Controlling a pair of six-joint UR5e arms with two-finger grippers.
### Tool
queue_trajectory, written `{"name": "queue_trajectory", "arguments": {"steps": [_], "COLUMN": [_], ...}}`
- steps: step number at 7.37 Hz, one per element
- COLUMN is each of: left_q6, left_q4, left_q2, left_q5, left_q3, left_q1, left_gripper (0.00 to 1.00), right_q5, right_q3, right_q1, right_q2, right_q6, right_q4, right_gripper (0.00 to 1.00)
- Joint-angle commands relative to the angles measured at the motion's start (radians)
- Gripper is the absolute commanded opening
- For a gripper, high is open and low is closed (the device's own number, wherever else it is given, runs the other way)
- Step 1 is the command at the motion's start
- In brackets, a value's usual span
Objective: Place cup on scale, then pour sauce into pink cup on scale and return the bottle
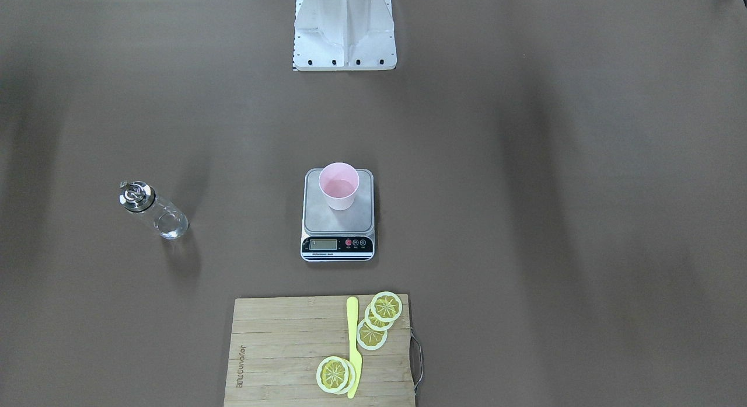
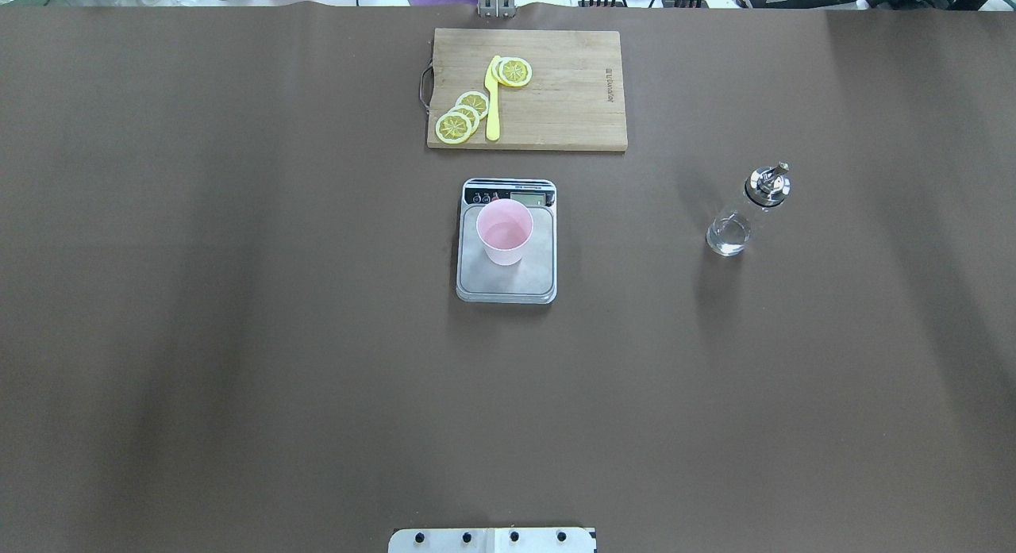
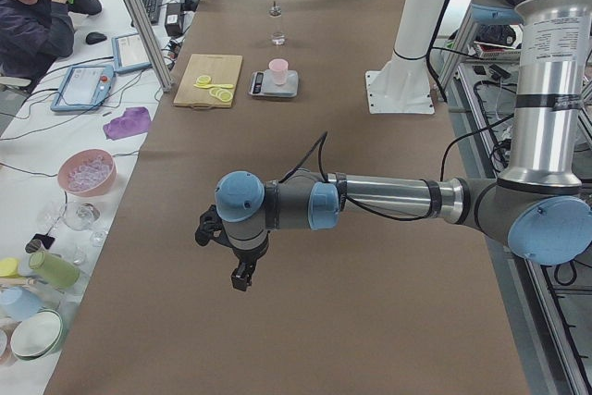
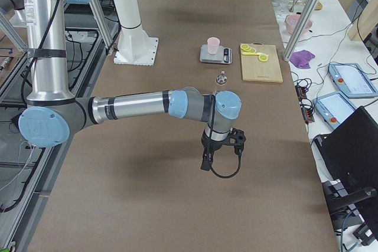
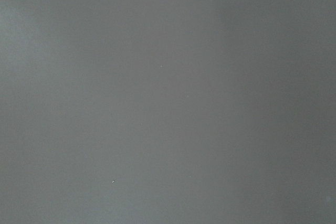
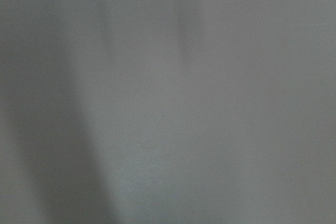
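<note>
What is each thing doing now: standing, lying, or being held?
scale: flat on the table, loaded.
cup: upright on the scale, unheld.
bottle: upright on the table, capped, unheld.
lemon slices: flat on the cutting board.
yellow knife: flat between the slices.
left gripper: over bare table; open or shut unclear.
right gripper: likewise.
</note>
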Motion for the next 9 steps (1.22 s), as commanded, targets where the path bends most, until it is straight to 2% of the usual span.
{"name": "queue_trajectory", "arguments": {"steps": [1, 9], "left_q6": [0.000, 0.000], "left_q4": [-0.001, 0.002], "left_q2": [0.001, 0.005], "left_q5": [-0.001, 0.001], "left_q3": [0.002, -0.004], "left_q1": [0.000, 0.000], "left_gripper": [0.98, 0.98], "right_q5": [0.000, 0.003], "right_q3": [-0.001, 0.002], "right_q1": [0.000, 0.000], "right_q2": [-0.001, -0.016], "right_q6": [0.000, -0.001], "right_q4": [-0.001, -0.001], "right_gripper": [1.00, 1.00]}}
